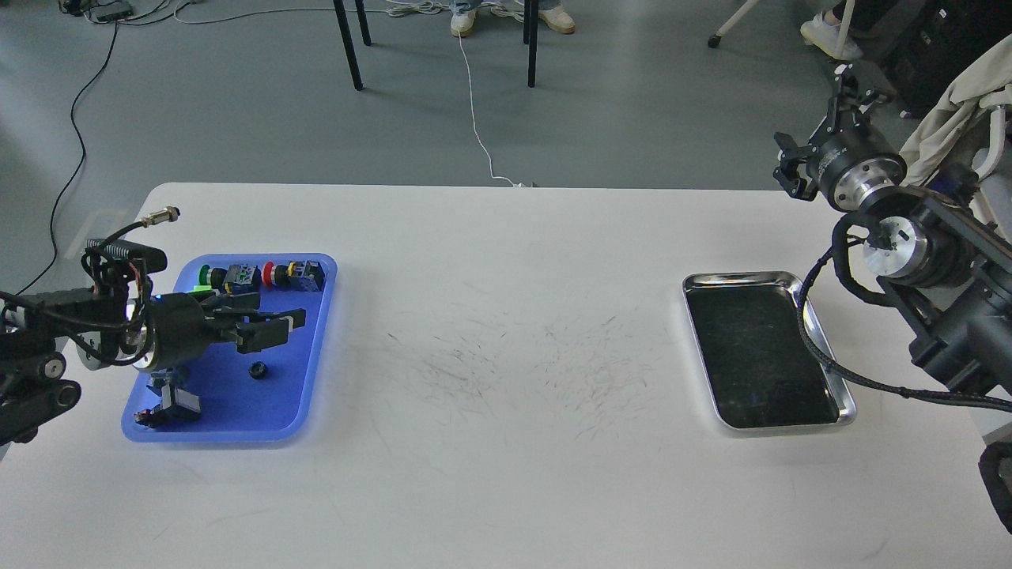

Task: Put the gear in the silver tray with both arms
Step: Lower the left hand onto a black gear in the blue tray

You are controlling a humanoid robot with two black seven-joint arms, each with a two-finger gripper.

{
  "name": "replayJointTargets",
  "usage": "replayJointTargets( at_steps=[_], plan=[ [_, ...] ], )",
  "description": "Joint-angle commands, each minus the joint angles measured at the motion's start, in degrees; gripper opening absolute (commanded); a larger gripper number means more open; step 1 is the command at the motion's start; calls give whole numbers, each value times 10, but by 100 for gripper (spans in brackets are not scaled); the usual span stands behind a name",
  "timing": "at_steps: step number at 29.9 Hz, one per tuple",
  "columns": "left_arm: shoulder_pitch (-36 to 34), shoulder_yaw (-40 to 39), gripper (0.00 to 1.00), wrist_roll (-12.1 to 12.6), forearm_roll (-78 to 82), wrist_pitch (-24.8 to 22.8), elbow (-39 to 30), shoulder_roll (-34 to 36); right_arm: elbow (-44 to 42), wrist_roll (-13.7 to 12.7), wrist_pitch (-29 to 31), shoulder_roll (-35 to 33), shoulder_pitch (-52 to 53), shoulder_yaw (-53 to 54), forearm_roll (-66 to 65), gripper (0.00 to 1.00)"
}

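Note:
A small black gear lies on the floor of the blue plastic tray at the left. My left gripper hangs low over that tray, just above and behind the gear, its fingers slightly apart and nothing seen between them. The fingers hide the tray floor beneath them. The silver tray lies at the right of the table, its dark floor bare. My right gripper is raised beyond the table's far right corner, above and behind the silver tray, open and holding nothing.
Several push-button switches with green, red and yellow caps lie along the back and left side of the blue tray. The white table shows dark scuff marks in the middle. Chair legs and cables are on the floor behind.

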Motion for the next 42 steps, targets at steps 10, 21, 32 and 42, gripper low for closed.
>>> replayJointTargets(
  at_steps=[10, 21, 32, 42],
  plan=[
    [26, 1, 78, -31, 8, 37, 102, -51, 4, 0, -1, -2, 2, -2, -1, 99],
    [26, 11, 78, -44, 29, 67, 149, -80, 4, 0, -1, -2, 3, -2, -1, 99],
    [29, 15, 73, -51, 29, 80, 185, -100, 5, 0, -2, -2, 3, -2, -1, 99],
    [29, 26, 67, -59, 29, 83, 205, -113, 5, 0, -2, -2, 4, -3, -1, 99]
  ],
)
